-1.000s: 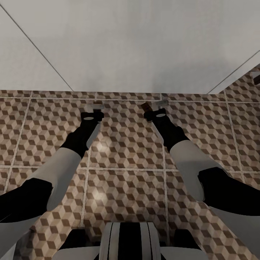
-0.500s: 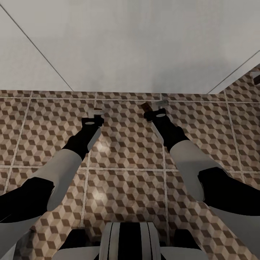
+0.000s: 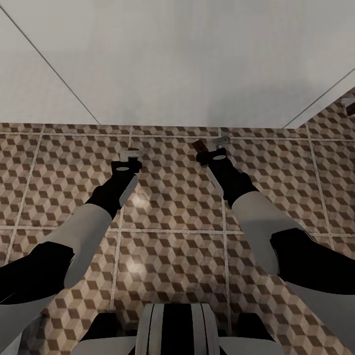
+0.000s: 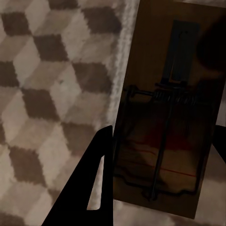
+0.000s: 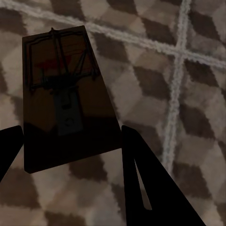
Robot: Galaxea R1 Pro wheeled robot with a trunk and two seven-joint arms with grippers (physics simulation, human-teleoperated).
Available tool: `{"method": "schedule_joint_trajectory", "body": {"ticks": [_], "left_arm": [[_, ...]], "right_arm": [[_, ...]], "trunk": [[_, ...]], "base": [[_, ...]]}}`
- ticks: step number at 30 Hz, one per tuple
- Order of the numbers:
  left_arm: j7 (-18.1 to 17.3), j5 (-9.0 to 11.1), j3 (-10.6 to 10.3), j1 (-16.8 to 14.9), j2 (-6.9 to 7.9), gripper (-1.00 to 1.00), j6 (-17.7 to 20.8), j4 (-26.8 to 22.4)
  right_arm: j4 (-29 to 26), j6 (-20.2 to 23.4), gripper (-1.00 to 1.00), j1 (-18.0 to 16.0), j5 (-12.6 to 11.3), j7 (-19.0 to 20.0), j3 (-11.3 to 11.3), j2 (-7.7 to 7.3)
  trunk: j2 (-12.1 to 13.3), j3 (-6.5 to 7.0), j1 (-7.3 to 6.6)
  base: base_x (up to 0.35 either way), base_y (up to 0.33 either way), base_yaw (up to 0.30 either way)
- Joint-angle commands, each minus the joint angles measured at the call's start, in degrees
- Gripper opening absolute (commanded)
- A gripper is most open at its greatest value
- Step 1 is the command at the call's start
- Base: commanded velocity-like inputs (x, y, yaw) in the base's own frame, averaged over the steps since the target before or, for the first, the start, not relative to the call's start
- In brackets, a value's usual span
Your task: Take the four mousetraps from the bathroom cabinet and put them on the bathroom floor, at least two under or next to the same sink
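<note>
Since a second ago, only the left gripper [image 3: 129, 157] has drawn back slightly, jaws closed on its mousetrap [image 4: 167, 117] above the bathroom floor [image 3: 172, 256]. Right gripper [image 5: 70, 141] holds another mousetrap [image 5: 63, 94], clamped. Light, stiff boards; grip the long edges.

I can read no text, label, brand, number or sign on anything in my head or wrist views.

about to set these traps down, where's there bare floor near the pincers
Bare tile floor lies between the two arms, in front of the robot's base, and out past the left pincer toward the white wall. It is tighter at the right pincer, where a mousetrap sits between the fingers, and another mousetrap fills the left's view.
</note>
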Motion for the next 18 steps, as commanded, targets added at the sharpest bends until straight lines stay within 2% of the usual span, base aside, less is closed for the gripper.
{"method": "schedule_joint_trajectory", "body": {"ticks": [1,10,18], "left_arm": [[0.7,0.5,-0.4,0.0,0.06,-1.00,0.3,0.0],[0.7,0.4,-0.4,0.0,0.07,-1.00,0.2,1.1],[0.7,0.4,-0.4,0.0,0.07,-1.00,-0.9,2.0]], "right_arm": [[-0.1,0.5,-1.00,0.0,0.4,-0.4,0.2,0.00],[-0.1,0.5,-1.00,0.0,0.4,-0.4,0.2,0.00],[-0.1,0.5,-1.00,0.0,0.4,-0.4,0.1,0.00]], "trunk": [[0.0,-0.03,-0.01],[0.0,-0.03,-0.01],[0.0,-0.03,-0.01]], "base": [[0.011,0.000,0.000],[0.192,0.000,0.000],[0.043,0.000,0.000]]}}
